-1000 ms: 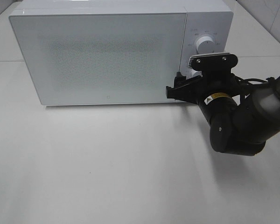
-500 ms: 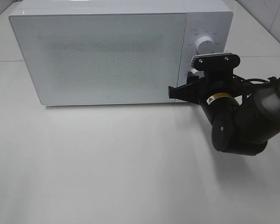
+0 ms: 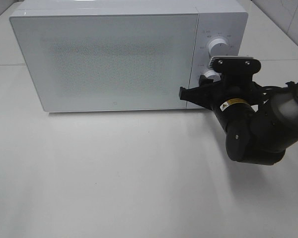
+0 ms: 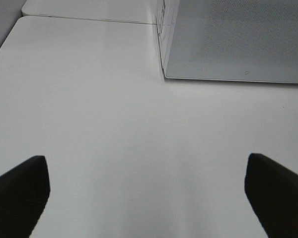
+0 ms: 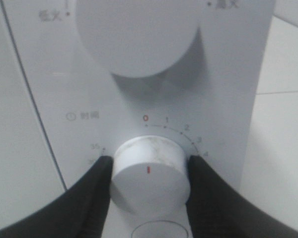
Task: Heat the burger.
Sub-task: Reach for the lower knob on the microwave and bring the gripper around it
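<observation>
Far left first: the left gripper point(image 4: 148, 193) is held over the bare white desk point(image 4: 89, 109), jaws spread wide, nothing between them. The desk is shown smooth, matte and evenly lit, and a thin seam point(image 3: 5, 65) is picked out running across it towards the appliance.

Moving right, a white microwave point(image 3: 109, 10) is seen standing on the desk. Its door point(image 3: 109, 59) is closed, and nothing can be made out through the frosted, speckled panel. The burger is not shown in any view, so its place cannot be told.

Further right, the control panel point(image 3: 223, 62) is reached, with a large upper knob point(image 3: 218, 46) and the timer knob point(image 5: 148, 188) below it. The timer knob is pinched on both flanks by the jaws of the right gripper point(image 5: 148, 171), both black fingers point(image 5: 92, 193) pressed against it. The knob's red mark is lined up beneath the red 0 of the scale.

The black right arm point(image 3: 253, 134) is stretched in from the right edge, and a soft shadow is thrown on the desk below it. In the top right corner, pale tiles point(image 3: 293, 20) with grey joints are glimpsed.
</observation>
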Controlling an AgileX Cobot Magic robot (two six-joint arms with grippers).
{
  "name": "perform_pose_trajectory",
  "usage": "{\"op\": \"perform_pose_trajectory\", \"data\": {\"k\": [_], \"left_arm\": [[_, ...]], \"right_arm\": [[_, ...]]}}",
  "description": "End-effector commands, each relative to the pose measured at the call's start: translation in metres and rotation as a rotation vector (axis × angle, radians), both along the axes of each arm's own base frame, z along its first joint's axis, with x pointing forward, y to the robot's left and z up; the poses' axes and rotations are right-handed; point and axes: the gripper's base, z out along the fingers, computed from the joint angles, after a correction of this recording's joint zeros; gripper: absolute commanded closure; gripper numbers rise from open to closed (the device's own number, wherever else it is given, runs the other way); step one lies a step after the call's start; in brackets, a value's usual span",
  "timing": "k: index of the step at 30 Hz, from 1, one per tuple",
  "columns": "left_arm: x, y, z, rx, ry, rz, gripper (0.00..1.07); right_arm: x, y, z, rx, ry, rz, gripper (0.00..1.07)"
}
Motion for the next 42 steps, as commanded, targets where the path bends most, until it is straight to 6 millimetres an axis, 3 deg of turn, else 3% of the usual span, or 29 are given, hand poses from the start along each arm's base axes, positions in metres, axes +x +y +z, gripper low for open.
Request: {"op": "perform_pose_trajectory", "data": {"k": [1, 2, 3, 5, 7, 13, 15, 42], "left_arm": [[-0.002, 0.0, 0.0, -0.007, -0.014, 0.003, 0.07], [-0.002, 0.0, 0.0, -0.007, -0.014, 0.003, 0.07], [-0.002, 0.0, 0.0, -0.007, -0.014, 0.003, 0.07], [-0.002, 0.0, 0.0, -0.007, -0.014, 0.003, 0.07], [-0.002, 0.0, 0.0, -0.007, -0.014, 0.003, 0.07], [-0.002, 0.0, 0.0, -0.007, -0.014, 0.003, 0.07], [-0.002, 0.0, 0.0, -0.007, -0.014, 0.003, 0.07], [-0.002, 0.0, 0.0, -0.007, -0.014, 0.003, 0.07]], "right_arm": [[0.006, 0.005, 0.027, 0.359, -0.234, 0.013, 1.01], [0.006, 0.005, 0.027, 0.359, -0.234, 0.013, 1.01], [0.006, 0.005, 0.027, 0.573, -0.213, -0.006, 1.01], [0.006, 0.006, 0.027, 0.675, -0.201, -0.008, 1.01], [0.006, 0.008, 0.028, 0.894, -0.168, 0.0, 1.01], [0.005, 0.012, 0.028, 1.114, -0.121, 0.014, 1.01], [0.005, 0.014, 0.028, 1.261, -0.083, 0.022, 1.01], [0.004, 0.017, 0.029, 1.309, -0.052, 0.054, 0.97]]}}
